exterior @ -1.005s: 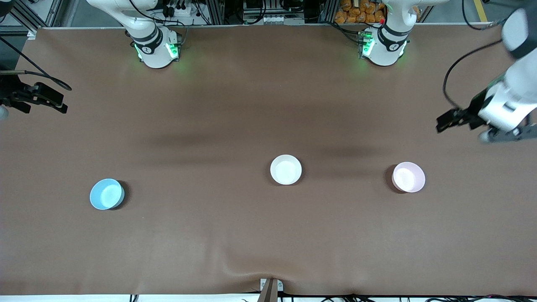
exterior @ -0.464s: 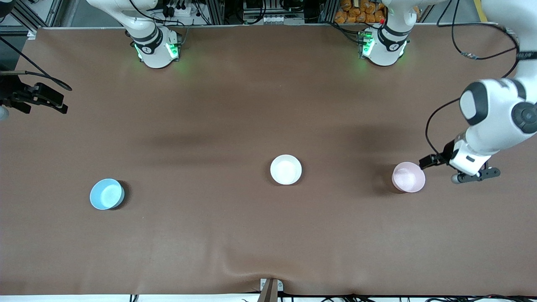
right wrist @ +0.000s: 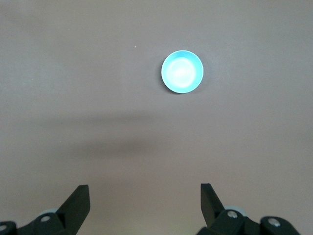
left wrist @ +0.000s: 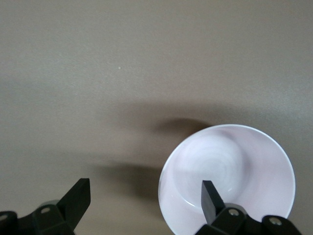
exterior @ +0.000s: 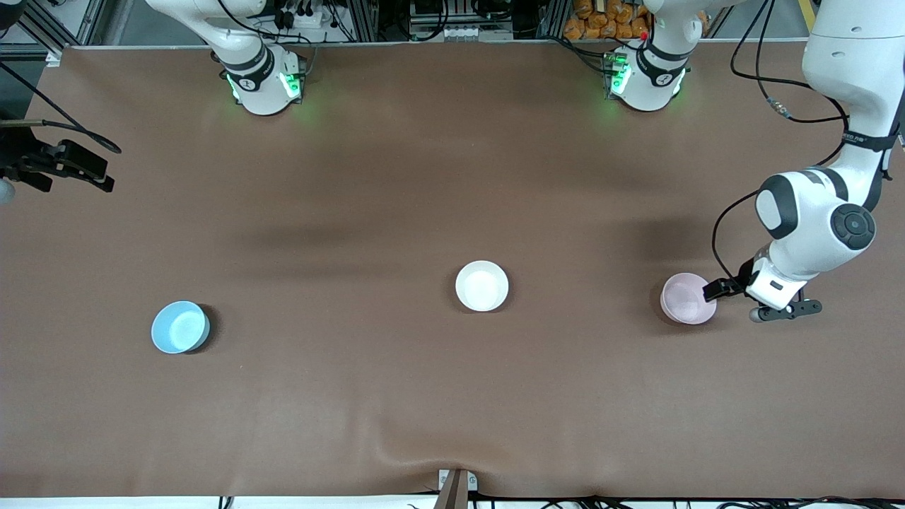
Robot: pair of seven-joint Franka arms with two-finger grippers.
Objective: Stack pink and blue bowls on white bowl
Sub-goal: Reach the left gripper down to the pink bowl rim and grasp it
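The pale pink bowl (exterior: 684, 300) sits toward the left arm's end of the table. My left gripper (exterior: 720, 289) is open and low at its rim. In the left wrist view, one finger (left wrist: 211, 196) is over the pink bowl's inside (left wrist: 234, 161), and the other finger (left wrist: 78, 198) is outside it over the cloth. The white bowl (exterior: 481, 285) sits mid-table. The sky blue bowl (exterior: 179, 326) sits toward the right arm's end. My right gripper (exterior: 83, 170) waits open and empty, high at that end; its wrist view shows the blue bowl (right wrist: 182, 71) far off.
The brown cloth (exterior: 396, 177) covers the table, with a wrinkle (exterior: 417, 452) near its front edge by a metal clamp (exterior: 456, 485). The arm bases (exterior: 261, 78) (exterior: 647, 74) stand along the edge farthest from the camera.
My left arm has swung in from the table's end and come down to the pink bowl's rim. The right arm and all three bowls have not moved.
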